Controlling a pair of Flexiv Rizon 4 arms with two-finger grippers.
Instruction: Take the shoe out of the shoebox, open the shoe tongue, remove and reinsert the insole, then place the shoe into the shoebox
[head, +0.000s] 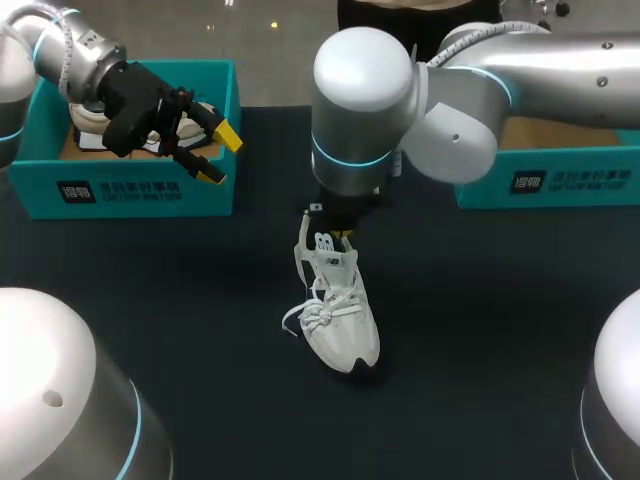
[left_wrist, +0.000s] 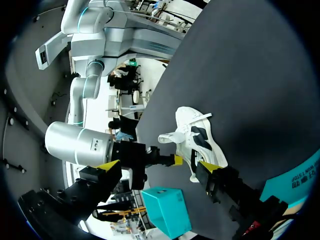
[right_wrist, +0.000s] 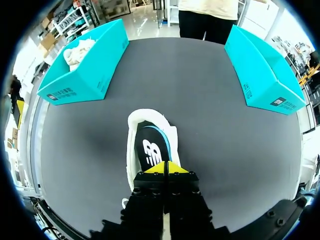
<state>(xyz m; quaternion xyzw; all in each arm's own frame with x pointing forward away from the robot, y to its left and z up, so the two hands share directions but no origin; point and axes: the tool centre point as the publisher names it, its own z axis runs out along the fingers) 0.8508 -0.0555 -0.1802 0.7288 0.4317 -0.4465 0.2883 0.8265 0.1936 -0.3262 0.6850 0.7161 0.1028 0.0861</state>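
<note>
Two teal boxes sat on the dark table (head: 480, 300), the left shoebox (head: 140, 190) at ten o'clock from its middle and the right shoebox (head: 560, 180) at two, with the right arm (head: 400, 90) hanging over the centre. The white shoe (head: 340, 310) stood outside both, sole down at the table's middle, heel toward twelve and toe toward six, its black insole (right_wrist: 149, 150) lying inside. The right gripper (right_wrist: 165, 167) was clenched, jaws pressed together at the insole's heel end, perhaps nipping its edge, though I could not be sure; the left gripper (head: 220, 155) hovered released, jaws wide, above the left shoebox's four o'clock corner.
</note>
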